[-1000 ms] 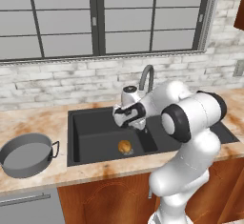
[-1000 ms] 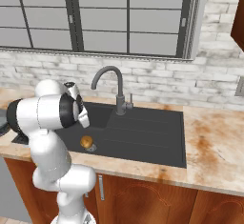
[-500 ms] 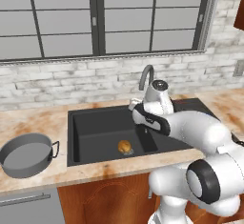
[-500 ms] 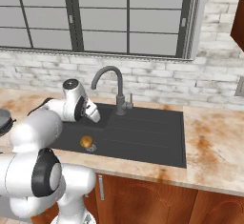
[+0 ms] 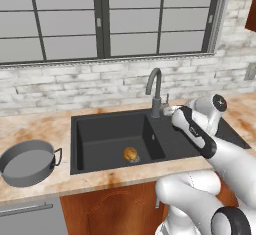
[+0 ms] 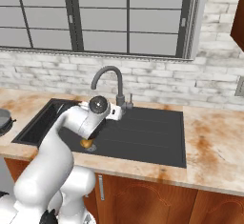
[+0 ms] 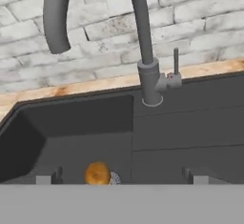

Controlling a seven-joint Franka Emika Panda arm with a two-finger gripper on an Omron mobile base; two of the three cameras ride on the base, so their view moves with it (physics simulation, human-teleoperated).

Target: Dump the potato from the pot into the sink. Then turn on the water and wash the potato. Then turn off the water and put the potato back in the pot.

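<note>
The golden-brown potato [image 5: 130, 153] lies on the floor of the dark sink [image 5: 107, 128], beside the drain. In the right base view the potato [image 6: 86, 143] peeks out from behind my arm. The grey pot [image 5: 27, 162] stands with nothing in it on the counter left of the sink. My gripper [image 5: 166, 111] hovers just in front of the gooseneck faucet [image 5: 154, 90], low by its base, open and holding nothing. The hand view looks at the faucet [image 7: 143, 46] and its small upright lever [image 7: 175, 62], with the potato [image 7: 97, 173] low between the fingertips [image 7: 192, 176]. No water runs from the spout.
A brick wall and a window rise behind the sink. The flat drainboard [image 6: 152, 132] lies right of the basin, with marbled counter [image 6: 214, 142] beyond it. The pot's rim [image 6: 3, 118] shows at the far left edge.
My hand has swung right from above the basin to the faucet's base, staying open. The potato and the pot have not moved.
</note>
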